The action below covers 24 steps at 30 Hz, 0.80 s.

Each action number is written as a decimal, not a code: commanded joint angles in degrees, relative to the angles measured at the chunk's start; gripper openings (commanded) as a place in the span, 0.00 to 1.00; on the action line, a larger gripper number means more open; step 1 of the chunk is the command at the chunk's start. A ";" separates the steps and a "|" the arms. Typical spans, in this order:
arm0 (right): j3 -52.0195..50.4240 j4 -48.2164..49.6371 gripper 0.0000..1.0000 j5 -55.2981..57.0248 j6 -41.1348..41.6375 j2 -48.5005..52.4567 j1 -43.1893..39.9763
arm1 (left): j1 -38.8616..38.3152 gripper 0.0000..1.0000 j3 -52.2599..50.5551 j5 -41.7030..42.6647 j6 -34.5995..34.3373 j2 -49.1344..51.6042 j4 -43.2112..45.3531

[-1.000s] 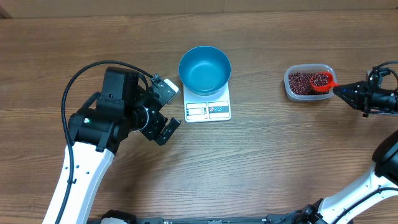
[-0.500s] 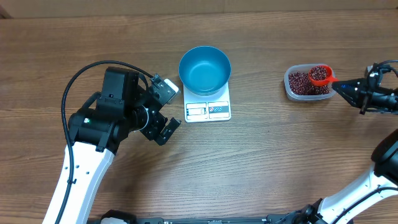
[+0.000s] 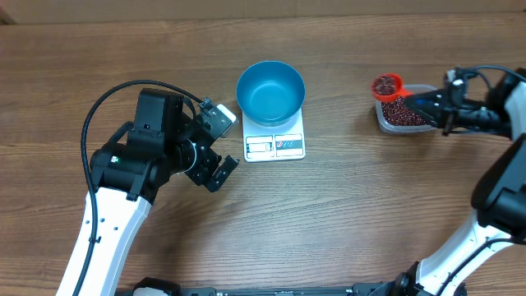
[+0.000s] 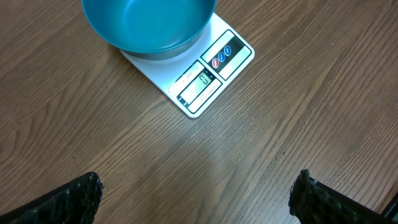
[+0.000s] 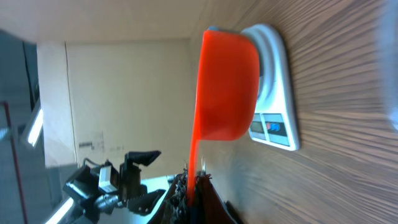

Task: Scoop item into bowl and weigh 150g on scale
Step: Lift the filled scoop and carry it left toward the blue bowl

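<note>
While its jaws pinch shut on the handle of the red scoop [image 3: 397, 81], the right gripper [image 3: 429, 104] holds the cup face up and heaped with beans [image 3: 383, 85] over the upper left corner of the clear tub [image 3: 408, 122], where more beans lie. Its forearm lies flat and points left toward the blue bowl [image 3: 270, 90], then bends down along the table's [image 3: 370, 214] right edge. Bare inside, the bowl sits on the scale [image 3: 275, 146], well apart from the scoop. The left gripper [image 4: 196, 202] hangs with jaws spread wide and nothing between them, just left of the scale, its arm folded up from the lower left.
</note>
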 commanded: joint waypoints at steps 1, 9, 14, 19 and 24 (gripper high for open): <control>-0.24 0.39 0.04 -4.31 -1.31 0.09 4.09 | 0.31 1.00 1.51 0.04 0.04 0.17 0.17; -0.22 2.34 0.04 -7.80 -1.29 0.09 12.87 | 0.31 1.00 1.51 0.04 0.07 0.17 0.17; -0.22 3.43 0.04 -10.12 -1.07 0.09 16.94 | 0.31 1.00 1.51 0.04 0.04 0.17 0.17; -0.22 5.79 0.04 -11.17 0.55 0.09 20.28 | 0.31 1.00 1.51 0.04 0.04 0.17 0.17; -0.22 12.26 0.04 -11.15 6.78 0.07 22.60 | 0.31 1.00 1.51 0.07 0.04 0.17 0.17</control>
